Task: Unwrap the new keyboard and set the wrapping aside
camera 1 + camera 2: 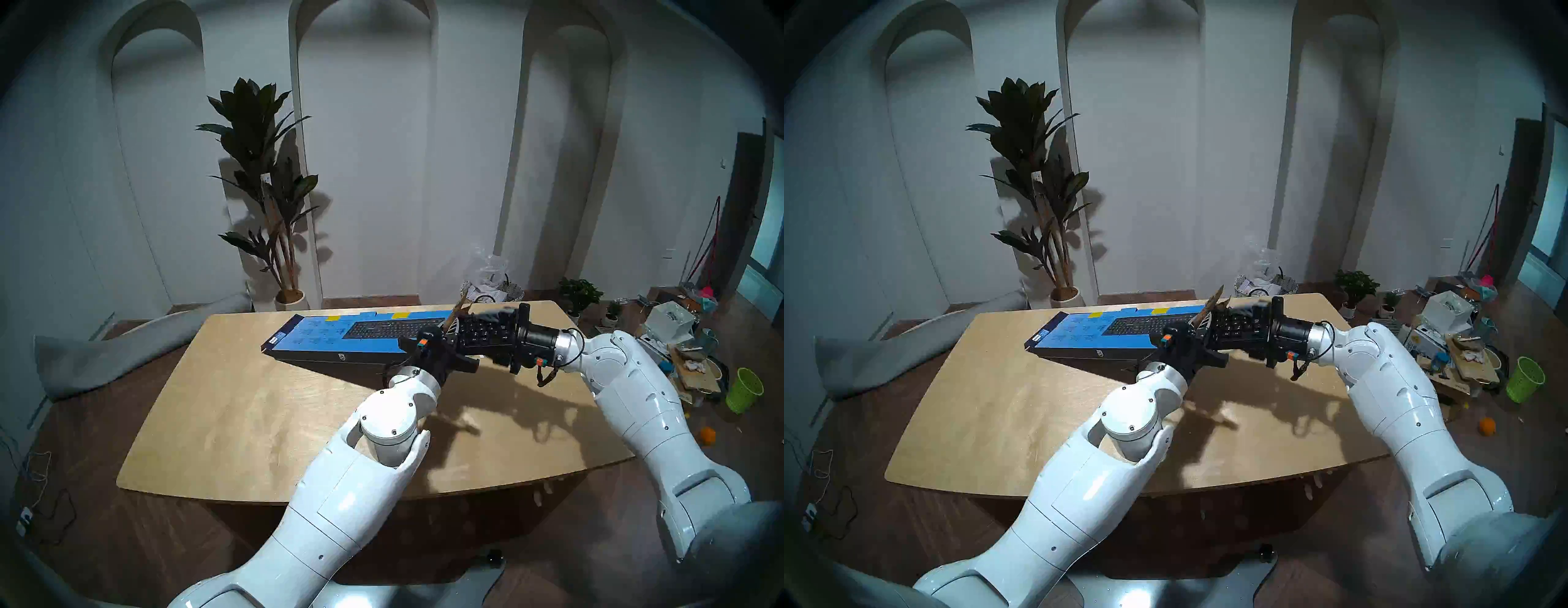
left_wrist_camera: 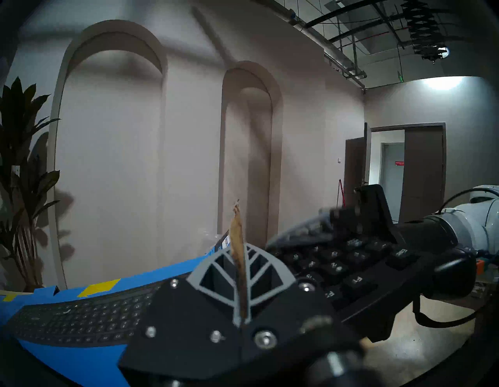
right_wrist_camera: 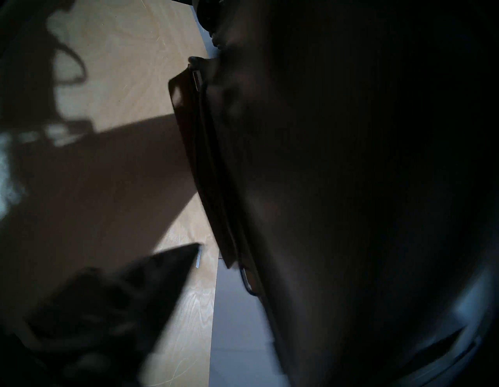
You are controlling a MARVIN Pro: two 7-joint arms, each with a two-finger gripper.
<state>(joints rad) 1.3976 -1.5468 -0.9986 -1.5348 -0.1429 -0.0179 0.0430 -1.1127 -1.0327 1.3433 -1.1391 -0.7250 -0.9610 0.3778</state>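
The blue box point(image 1: 331, 335) lies on the far side of the wooden table point(image 1: 254, 416). The left gripper point(image 2: 240, 283) pinches the box's brown end flap point(image 2: 239, 243) (standing upright). The keyboard point(image 1: 483, 333) juts from that end; the right gripper point(image 1: 492, 335) straddles it, jaws wide, contact unclear.

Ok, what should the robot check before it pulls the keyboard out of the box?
1. Left pincer shut on the brown flap: ok.
2. Keyboard end sticking out of the box: ok.
3. Right pincer open around that end: ok.
4. Right pincer gripping the keyboard: cannot tell.
5. Keyboard fully out of the box: not ok.
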